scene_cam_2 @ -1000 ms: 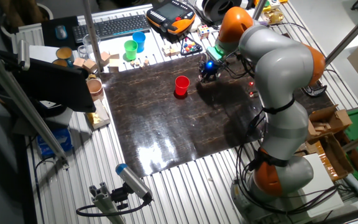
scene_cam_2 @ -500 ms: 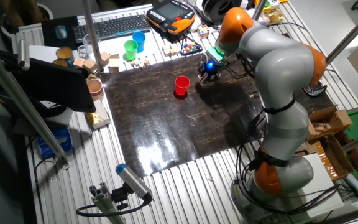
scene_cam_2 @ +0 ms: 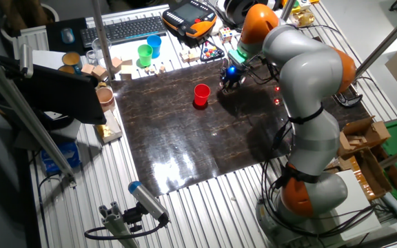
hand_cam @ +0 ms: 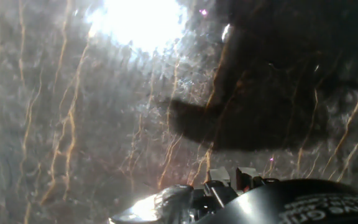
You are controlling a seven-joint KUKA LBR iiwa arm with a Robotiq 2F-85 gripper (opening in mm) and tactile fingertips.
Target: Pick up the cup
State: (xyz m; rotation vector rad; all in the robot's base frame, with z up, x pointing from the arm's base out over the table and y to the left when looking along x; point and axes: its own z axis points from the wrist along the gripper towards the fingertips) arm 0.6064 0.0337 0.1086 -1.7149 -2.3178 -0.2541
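Fixed view: the small bright red plastic cup point(scene_cam_2: 201, 94) stands upright on the dark wood-grain tabletop panel point(scene_cam_2: 205, 138), mouth up, long axis vertical. The two-finger gripper point(scene_cam_2: 231, 78) hangs low over the panel's far edge, near the cup but clear of it. From the gripper, the cup lies at about 8 o'clock in this view, with bare panel between them. The green plastic cup point(scene_cam_2: 145, 54) and the blue plastic cup point(scene_cam_2: 154, 45) stand close together at 10 o'clock from the red cup, off the panel.

Hand view shows only glossy panel grain, glare and the arm's shadow; the cup is not in it. Jaw state cannot be determined from either view. Judgement: the approach requires a lateral shift toward 8 o'clock before descent around the cup wall.
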